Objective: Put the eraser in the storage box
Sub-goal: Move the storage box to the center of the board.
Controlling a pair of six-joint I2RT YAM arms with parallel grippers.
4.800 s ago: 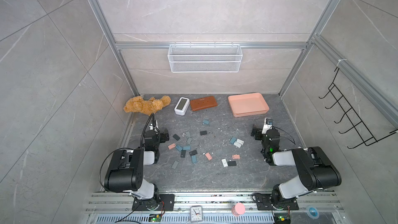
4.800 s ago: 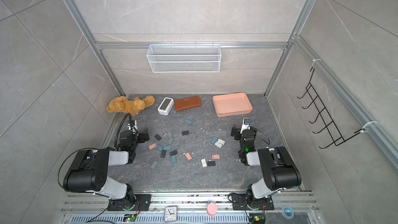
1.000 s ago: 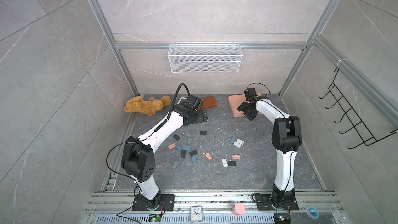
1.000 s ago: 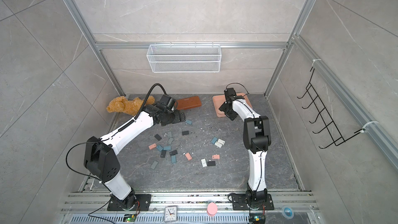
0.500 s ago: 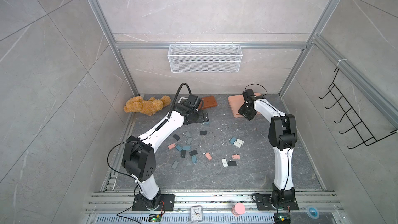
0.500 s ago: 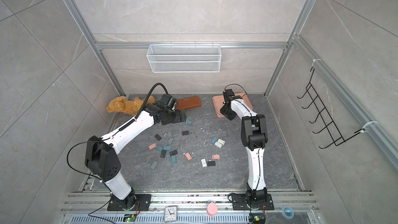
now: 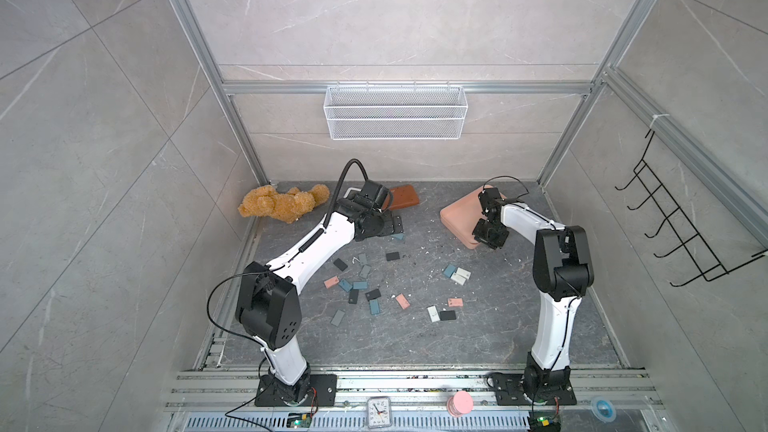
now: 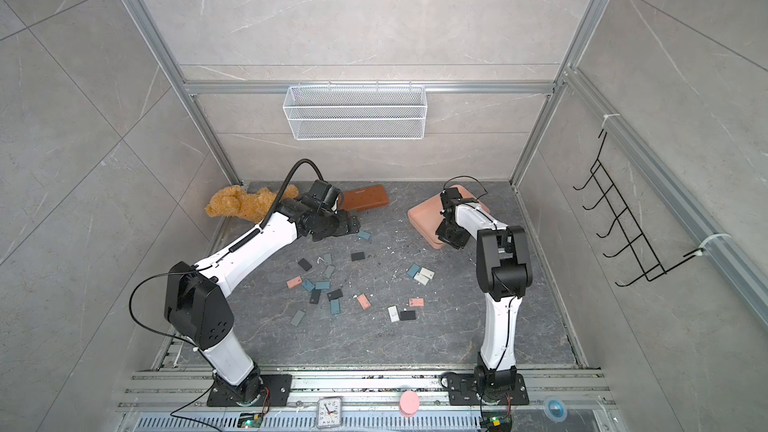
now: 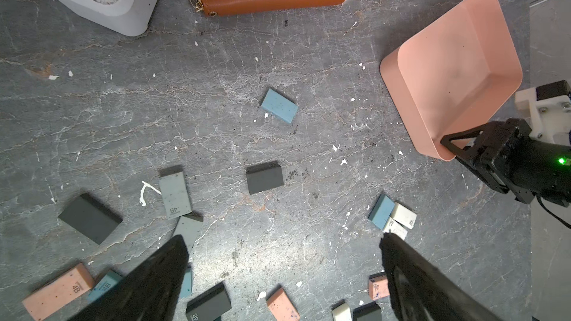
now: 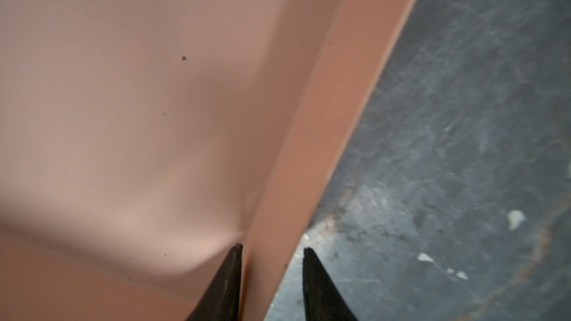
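Step in hand: as I judged it, you had the right end effector (image 10: 271,250) taking the storage box (image 7: 455,218) by its rim, while the left end effector (image 9: 282,240) hung over the erasers (image 7: 360,285)
Right end effector: narrow, astride the box wall, one finger inside against it and the other just outside; I could not tell whether it pinched tight
Left end effector: wide, holding nothing
Doing it well: you needed the wall seated deep between the fingers before any pull, and the box kept low and level on the worktop (image 7: 415,338); thin plastic could flex or slip
Erasers: loose on the worktop, none in the box
Best candidate: the blue eraser (image 9: 279,109) lay alone, near the left end effector but not between its fingers, and well apart from the right one
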